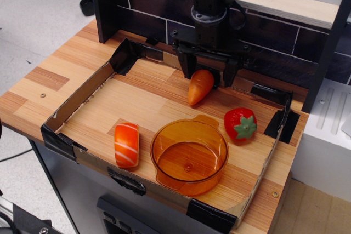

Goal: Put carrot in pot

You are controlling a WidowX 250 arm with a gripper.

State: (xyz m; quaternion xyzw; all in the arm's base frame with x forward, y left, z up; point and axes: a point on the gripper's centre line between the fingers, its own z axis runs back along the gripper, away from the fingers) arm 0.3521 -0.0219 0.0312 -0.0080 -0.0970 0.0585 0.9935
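End effector (pixel 208 74) low at the far edge of the table (pixel 49 78), fingers spread apart and straddling the wide end of the carrot (pixel 199 87), not closed on it. Carrot lies on the table, tapered tip toward the near edge. Pot (pixel 189 156) sits near the front edge, empty, between an orange striped block (pixel 126 144) and a strawberry (pixel 241 125).

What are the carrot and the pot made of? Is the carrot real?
The carrot looks like smooth, shiny orange plastic with no leaves, so probably a toy. The pot seems to be see-through amber plastic: the wood shows through its bottom.
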